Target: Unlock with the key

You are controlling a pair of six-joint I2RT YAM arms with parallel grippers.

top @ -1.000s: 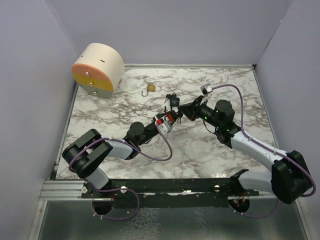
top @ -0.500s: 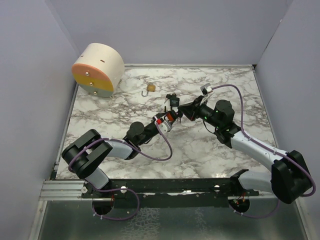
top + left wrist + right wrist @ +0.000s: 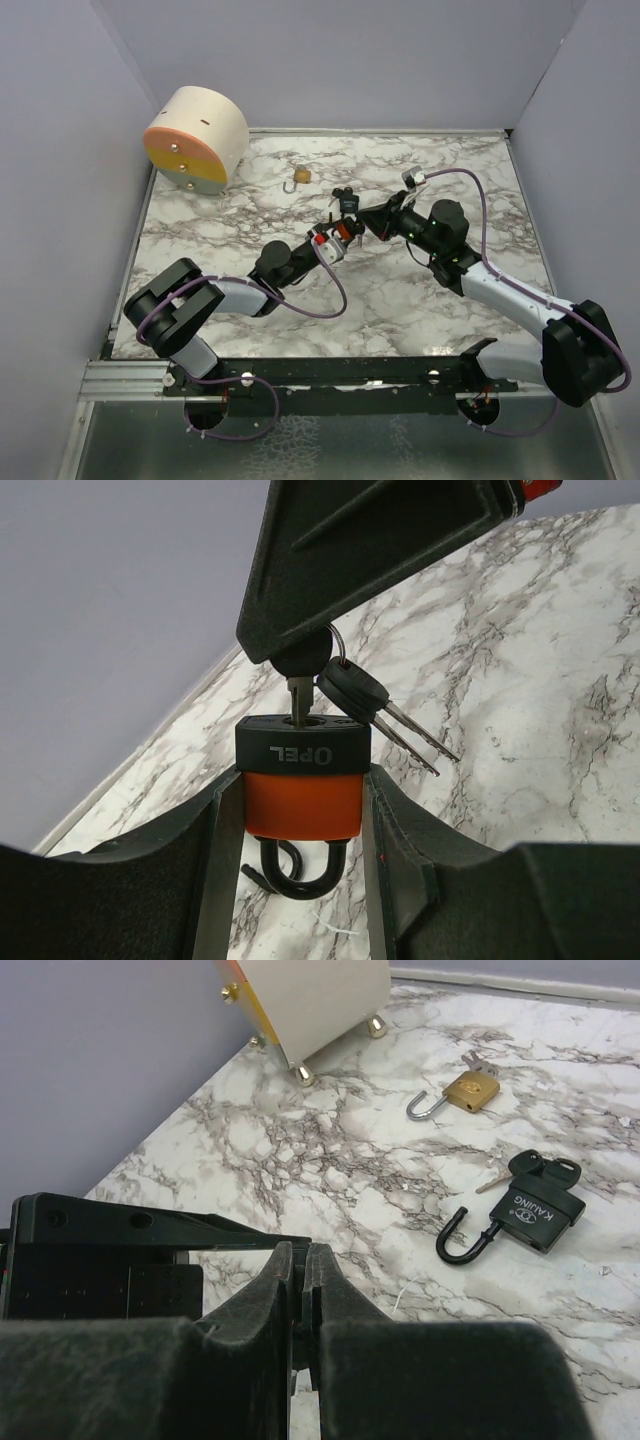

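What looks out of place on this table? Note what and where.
The round cream box at the far left corner stands upright on its gold feet. Nothing stands out: the left gripper grips the orange padlock; the right gripper pinches its key.

The left arm [image 3: 235, 295] lies low, stretched from its base at the near left toward the centre. Its left claw [image 3: 335, 240] is partly spread, with both fingers pressed against the sides of an orange padlock [image 3: 303, 802]. The right arm [image 3: 505, 290] reaches in from the near right with its elbow bent, and its right claw [image 3: 367, 222] points tip to tip at the left one, fingers pinched flat together on the head of the key [image 3: 299, 692] standing in that padlock.
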